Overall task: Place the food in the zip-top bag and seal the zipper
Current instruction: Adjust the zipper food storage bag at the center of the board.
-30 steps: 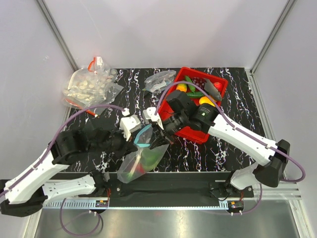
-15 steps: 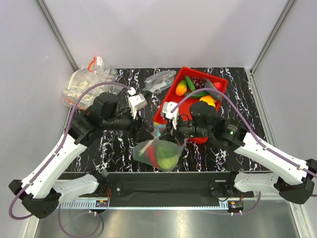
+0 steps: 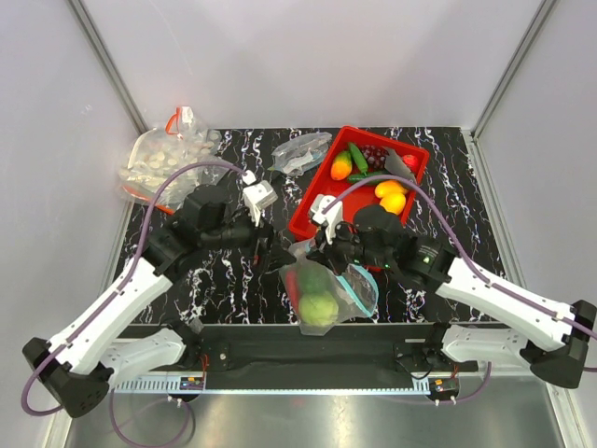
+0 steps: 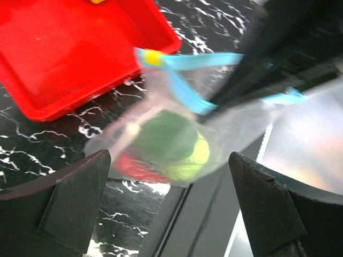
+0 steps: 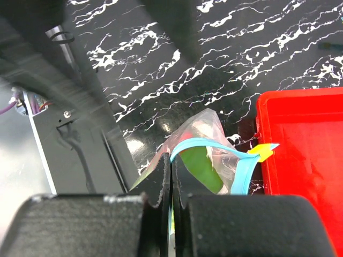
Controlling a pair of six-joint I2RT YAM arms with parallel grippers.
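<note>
Since half a second ago the bag [image 3: 328, 291] has swung toward 3 o'clock. Its teal strip now trails out on the 3 o'clock side instead of sitting at 12. The lime-green fruit [image 3: 318, 309] has dropped to the 6 o'clock end of the bag. The left arm has shifted slightly toward the bag.

Current state:
- Right fingers [image 5: 156, 184] are pressed together, pinching the bag at its top edge, on the zipper [image 5: 206, 143].
- In the right wrist view, two teal runs of the zipper meet at a yellow slider [image 5: 261, 152] and bow apart away from it.
- Left fingers [image 4: 75, 201] are spread wide. The bag sits beyond them in the wrist view, not gripped. From above they're just at 9 o'clock of the bag's top.
- The bag is at 6 o'clock of the counter [image 3: 233, 280], over its near edge. Can't tell if it touches the counter or hangs free.
- All three items are inside the bag. The pepper [image 3: 313, 280] is in the middle. The chilli [image 3: 292, 286] is at 9 o'clock of the pepper. The fruit is at 6 o'clock, touching the pepper.
- The left wrist view agrees. The pepper [image 4: 161, 140] is central, with the fruit [image 4: 188, 163] and chilli [image 4: 136, 168] below it. That view is motion-blurred.
- The red tray [image 3: 303, 217] is at 1 o'clock of the counter, just beside the bag's top, with other toy food in it.
- The bag of white pieces [image 3: 166, 161] is at 10 o'clock, well apart.
</note>
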